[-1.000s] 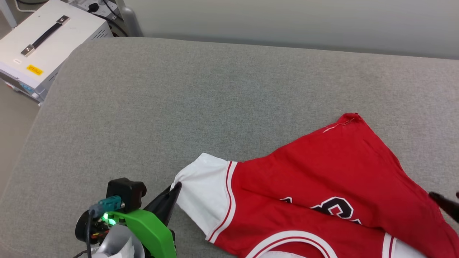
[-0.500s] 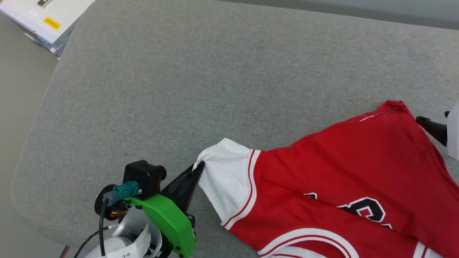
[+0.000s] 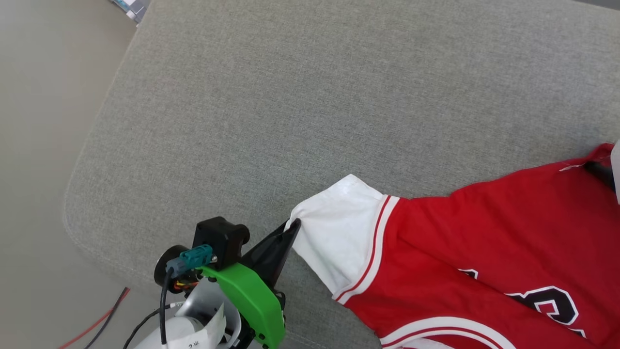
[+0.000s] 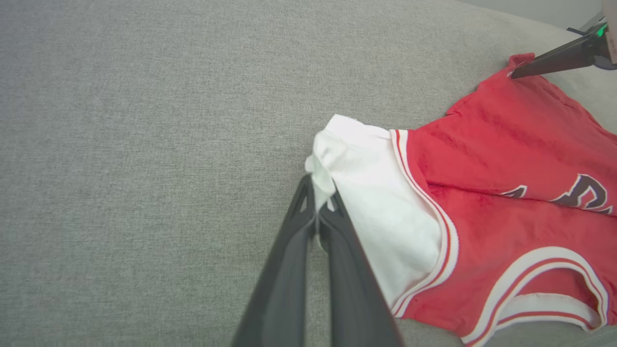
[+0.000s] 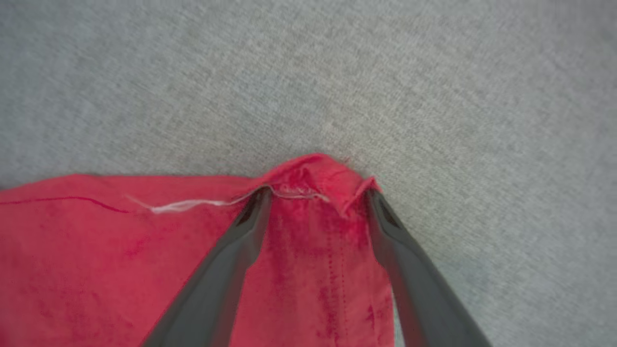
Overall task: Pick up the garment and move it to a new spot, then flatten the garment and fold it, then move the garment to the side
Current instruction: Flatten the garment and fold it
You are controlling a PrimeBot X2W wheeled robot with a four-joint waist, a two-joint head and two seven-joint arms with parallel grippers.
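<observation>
Firmly, left hand pinches garment by white sleeve; right hand gapes wide astride red corner.

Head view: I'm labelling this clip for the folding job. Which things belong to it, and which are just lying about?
Job:
- garment, on the grey cushion
- left gripper, shut on its white sleeve
- right gripper, open astride a red hem corner

Lying about:
- red and black cables on the floor
- equipment corner at the top left edge
</observation>
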